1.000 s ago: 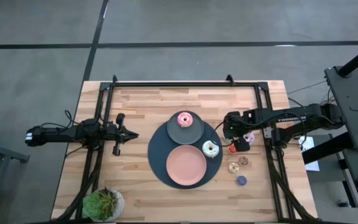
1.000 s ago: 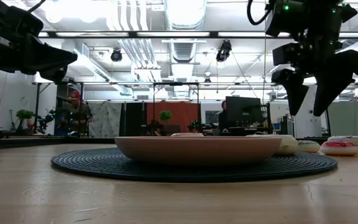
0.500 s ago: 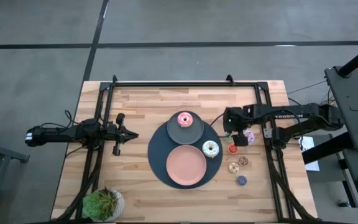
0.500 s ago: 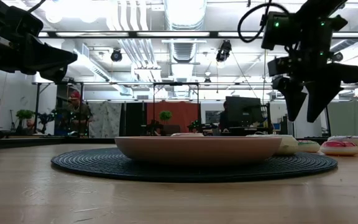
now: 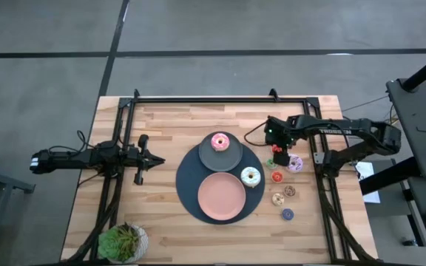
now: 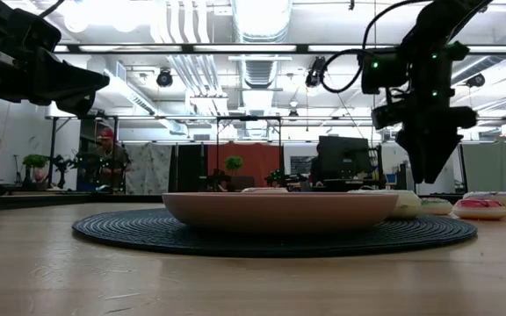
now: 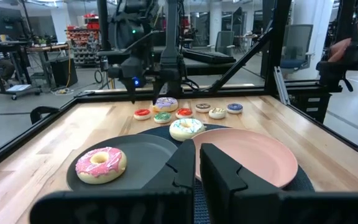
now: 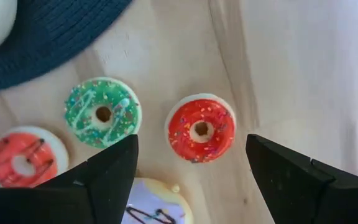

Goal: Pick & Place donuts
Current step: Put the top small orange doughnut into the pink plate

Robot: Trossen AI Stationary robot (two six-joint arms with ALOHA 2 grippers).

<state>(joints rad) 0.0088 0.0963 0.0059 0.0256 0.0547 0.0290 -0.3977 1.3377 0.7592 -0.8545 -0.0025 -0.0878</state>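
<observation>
A pink-frosted donut point(image 5: 220, 142) lies on the grey plate point(image 5: 230, 158). A white one point(image 5: 251, 176) rests on the dark round mat point(image 5: 189, 185) beside the pink plate point(image 5: 222, 196). To the mat's right lie a lilac donut point(image 5: 295, 163) and small red point(image 8: 201, 127), green point(image 8: 102, 112), another red point(image 5: 276, 177), tan point(image 5: 278, 199), brown point(image 5: 290, 191) and blue point(image 5: 288, 214) ones. My right gripper point(image 8: 191, 177) hangs open above the small red donut, pointing down and clear of it. My left gripper point(image 5: 154, 160) waits shut at the table's left.
A potted plant point(image 5: 123, 241) stands at the near left corner. A black frame point(image 5: 220, 99) runs along the far edge and down both sides. Bare wood lies between the left gripper and the mat. A person point(image 7: 353, 43) shows beyond the table.
My right gripper has moved toward the table's far edge and sunk a little. It has rolled about its own axis, so in the low view its two fingers now stand almost one behind the other. The donuts have not moved.
</observation>
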